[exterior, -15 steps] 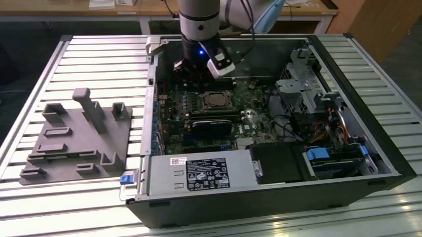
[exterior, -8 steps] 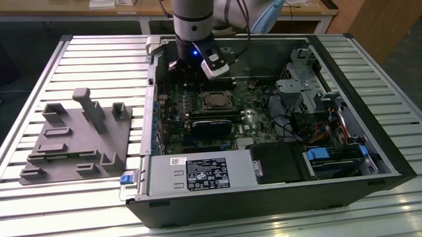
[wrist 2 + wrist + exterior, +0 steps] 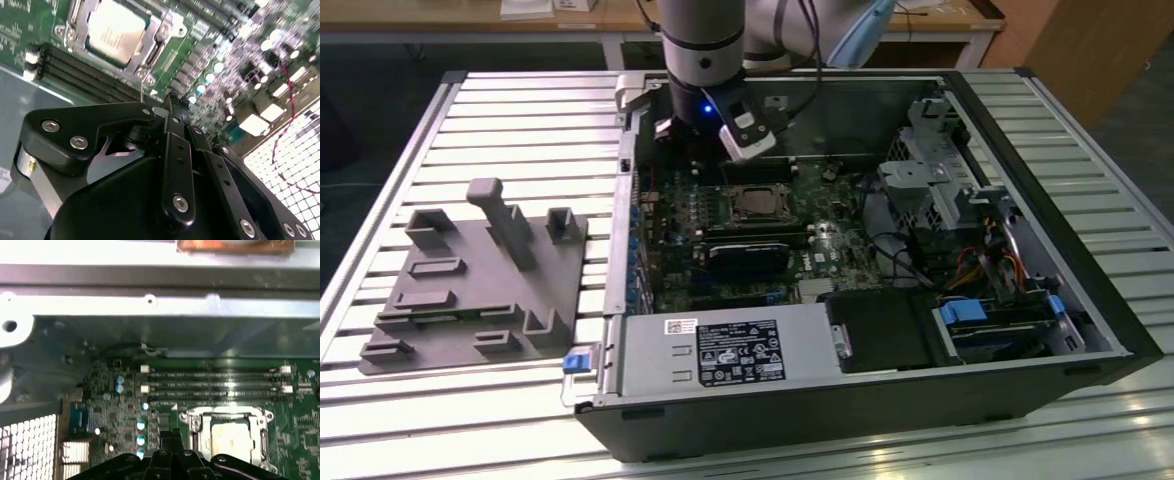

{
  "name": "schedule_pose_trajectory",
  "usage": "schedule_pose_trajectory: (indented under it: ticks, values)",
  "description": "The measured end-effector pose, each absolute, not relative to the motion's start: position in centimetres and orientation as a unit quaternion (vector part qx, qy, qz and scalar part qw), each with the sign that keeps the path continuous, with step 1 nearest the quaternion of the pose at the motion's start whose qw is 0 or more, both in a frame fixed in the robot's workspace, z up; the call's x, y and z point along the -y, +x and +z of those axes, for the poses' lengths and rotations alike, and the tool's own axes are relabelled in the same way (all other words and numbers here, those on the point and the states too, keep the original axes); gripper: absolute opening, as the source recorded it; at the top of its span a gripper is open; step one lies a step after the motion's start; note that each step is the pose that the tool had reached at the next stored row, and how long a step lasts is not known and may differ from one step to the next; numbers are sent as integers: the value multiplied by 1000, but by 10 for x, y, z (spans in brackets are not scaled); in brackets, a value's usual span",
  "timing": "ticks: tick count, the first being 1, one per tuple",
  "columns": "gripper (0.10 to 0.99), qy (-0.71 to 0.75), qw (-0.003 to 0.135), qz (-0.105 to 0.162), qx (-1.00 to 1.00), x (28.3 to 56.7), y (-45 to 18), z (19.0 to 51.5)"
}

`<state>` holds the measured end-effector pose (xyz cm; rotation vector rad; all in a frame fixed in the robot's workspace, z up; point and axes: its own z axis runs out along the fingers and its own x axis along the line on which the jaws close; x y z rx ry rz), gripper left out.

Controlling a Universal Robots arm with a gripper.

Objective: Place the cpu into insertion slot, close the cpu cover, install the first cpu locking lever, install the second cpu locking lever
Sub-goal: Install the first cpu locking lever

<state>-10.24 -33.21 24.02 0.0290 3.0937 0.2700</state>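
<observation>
Second wrist view: pincer (image 3: 172, 98) seemingly closed.

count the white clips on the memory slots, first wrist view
4: white clips and at one end of the memory slots, two more at the opposite end; others may be hidden.

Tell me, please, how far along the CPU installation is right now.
The cpu already sits in the insertion slot, with the cpu cover lying down around it. The gripper hangs empty near the slot. Whether either locking lever is latched cannot be told.
</observation>
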Motion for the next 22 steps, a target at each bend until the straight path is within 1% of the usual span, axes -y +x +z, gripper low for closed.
schedule_pose_trajectory:
  ticks: [5,6,11,22]
  values:
    - [106,10,18,118,-993,332,-105,240]
    - [106,10,17,134,-991,333,-105,240]
    - [106,10,17,153,-988,333,-106,240]
    - [106,10,17,155,-988,333,-101,240]
